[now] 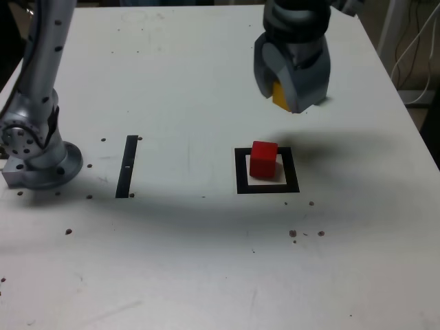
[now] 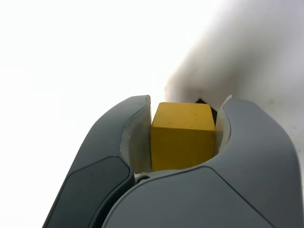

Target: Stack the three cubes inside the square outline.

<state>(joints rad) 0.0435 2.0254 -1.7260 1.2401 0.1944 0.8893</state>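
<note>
Exterior view: yellow cube [image 1: 280, 95] mostly hidden within the tool [image 1: 289, 96] pinching it, green cube nowhere visible.

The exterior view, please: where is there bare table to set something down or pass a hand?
Bare table runs along the near edge, between the black strip and the square outline, and across the far-left area. It is crowded at the outline, where the red cube sits, with the hand holding the yellow cube beyond it, and around the arm's base.
</note>
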